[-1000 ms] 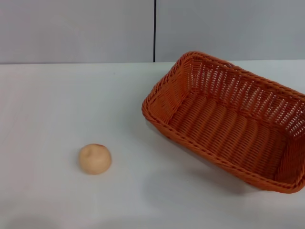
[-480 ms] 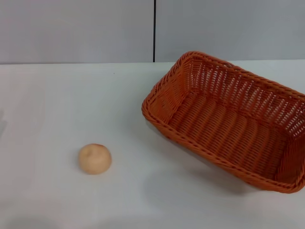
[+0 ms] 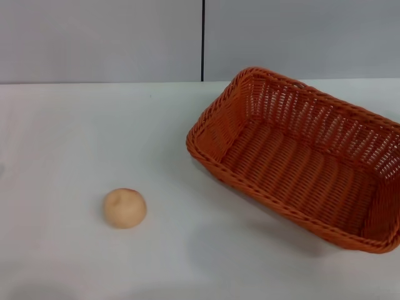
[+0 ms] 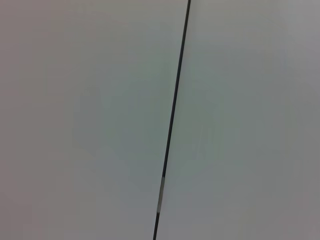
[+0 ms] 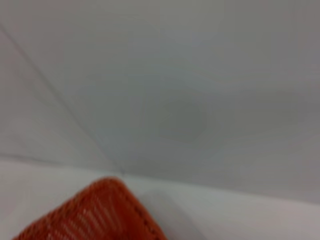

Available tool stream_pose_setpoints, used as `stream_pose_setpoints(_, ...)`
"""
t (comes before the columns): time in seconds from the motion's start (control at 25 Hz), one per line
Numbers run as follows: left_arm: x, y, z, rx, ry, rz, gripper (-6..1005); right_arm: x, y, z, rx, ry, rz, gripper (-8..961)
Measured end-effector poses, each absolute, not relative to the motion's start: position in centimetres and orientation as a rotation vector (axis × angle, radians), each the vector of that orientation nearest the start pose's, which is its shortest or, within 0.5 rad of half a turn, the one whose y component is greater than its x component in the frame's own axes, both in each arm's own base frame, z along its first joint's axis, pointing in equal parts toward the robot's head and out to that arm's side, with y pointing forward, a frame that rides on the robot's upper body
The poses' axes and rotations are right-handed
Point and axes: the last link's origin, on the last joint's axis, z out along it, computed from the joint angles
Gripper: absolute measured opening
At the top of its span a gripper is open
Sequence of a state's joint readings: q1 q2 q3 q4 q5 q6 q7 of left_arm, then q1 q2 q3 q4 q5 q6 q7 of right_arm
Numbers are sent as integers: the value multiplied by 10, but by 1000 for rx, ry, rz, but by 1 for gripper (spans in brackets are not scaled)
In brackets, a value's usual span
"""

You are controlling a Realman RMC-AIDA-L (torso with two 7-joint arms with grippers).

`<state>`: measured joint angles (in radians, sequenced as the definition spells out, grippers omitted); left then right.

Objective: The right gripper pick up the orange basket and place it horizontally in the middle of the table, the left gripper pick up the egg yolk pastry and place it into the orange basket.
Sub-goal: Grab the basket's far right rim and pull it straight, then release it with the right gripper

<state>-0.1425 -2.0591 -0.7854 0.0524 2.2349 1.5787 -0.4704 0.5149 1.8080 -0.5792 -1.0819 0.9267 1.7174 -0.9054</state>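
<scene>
Head view shows me the orange basket (image 3: 300, 159) lying diagonally on the table's (image 3: 75, 137) right, nearer my right arm; fingers unseen, can't tell.

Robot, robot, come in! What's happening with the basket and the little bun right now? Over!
Both grippers out of view. Orange basket empty, angled, on table's right side. Egg yolk pastry on table, front left, apart from basket. Nothing between them.
</scene>
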Motion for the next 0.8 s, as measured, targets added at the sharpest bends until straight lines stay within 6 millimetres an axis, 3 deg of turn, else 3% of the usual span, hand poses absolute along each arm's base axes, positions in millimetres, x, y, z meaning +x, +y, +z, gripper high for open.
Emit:
stream_pose_setpoints(0.16, -404, 192, 42, -1385, -642, -793, 844, 273, 364, 173, -2384, 1299, 207, 825)
stream_pose_setpoints(0.2, -404, 191, 41, -1382, -647, -792, 844, 267, 373, 162, -2424, 1322, 115, 825)
stream_pose_setpoints(0.4, -405, 189, 41, -1380, -651, -789, 844, 259, 383, 134, -2492, 1329, 2, 824)
stream_pose_setpoints(0.6, -407, 183, 41, -1371, -663, -782, 843, 252, 395, 106, -2494, 1268, -28, 824)
stream_pose_setpoints(0.8, -408, 179, 41, -1365, -665, -779, 843, 255, 398, 91, -2492, 1242, -43, 825)
